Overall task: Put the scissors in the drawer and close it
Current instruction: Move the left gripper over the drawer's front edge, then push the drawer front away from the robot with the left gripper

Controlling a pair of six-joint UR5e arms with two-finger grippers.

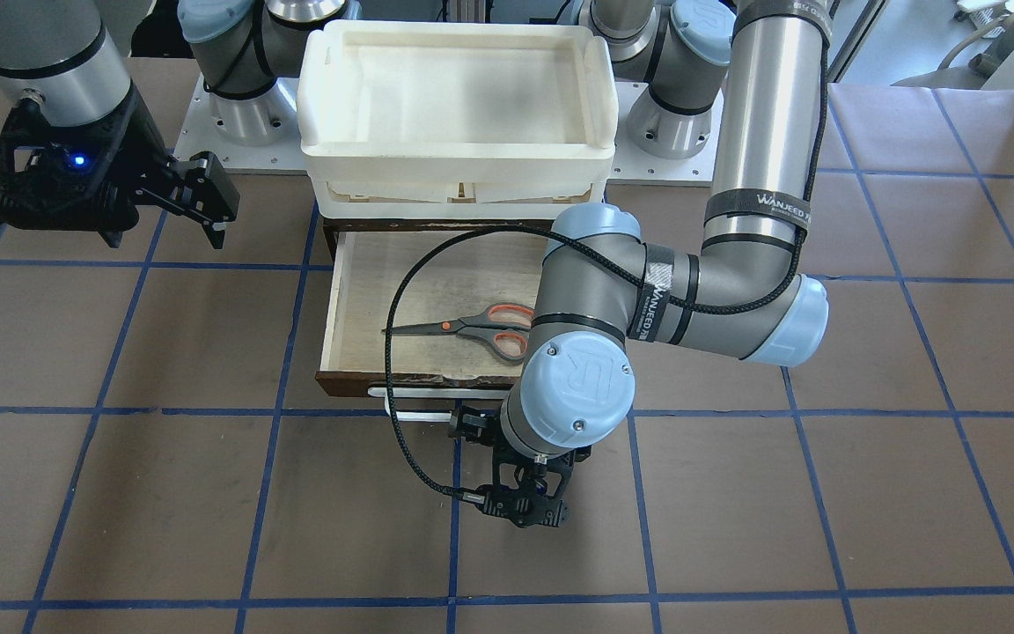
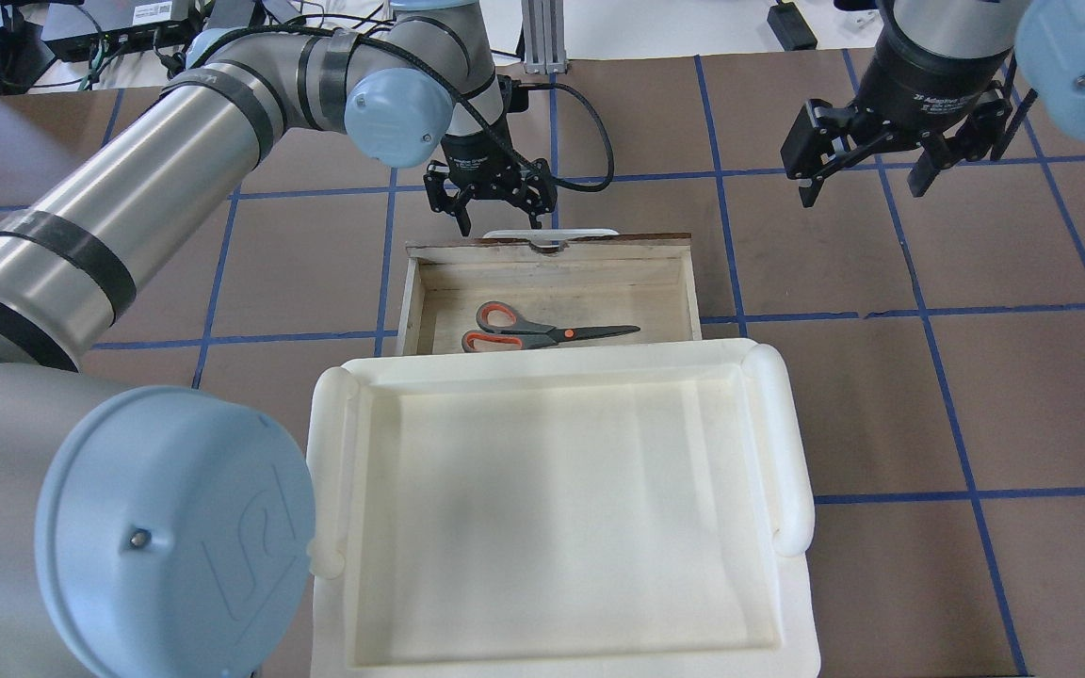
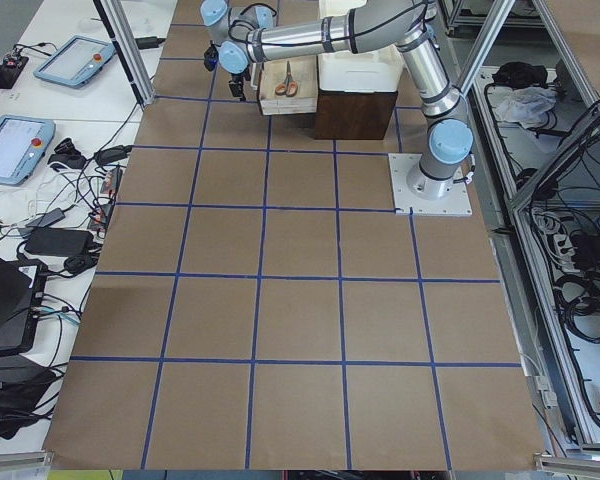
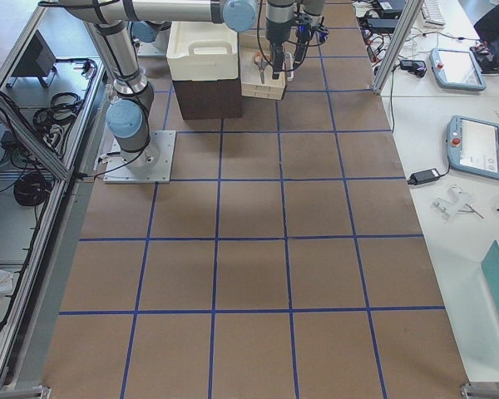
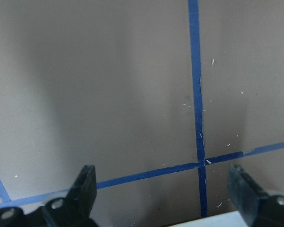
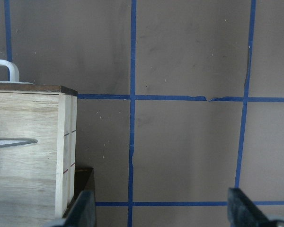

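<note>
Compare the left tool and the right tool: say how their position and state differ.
The left tool hangs just past the drawer front, by its white handle; the right tool hangs off to the drawer's side, over the table. The right tool looks larger than the left tool from overhead, so it is probably higher. Both are open and hold nothing; the scissors lie in the drawer.

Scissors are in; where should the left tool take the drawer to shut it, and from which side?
The white bar handle, mid-span, from above on the operators' side of the drawer. The bar runs along the front panel and stands off it, so the open left tool, hovering just beyond, could likely straddle it and push in.
</note>
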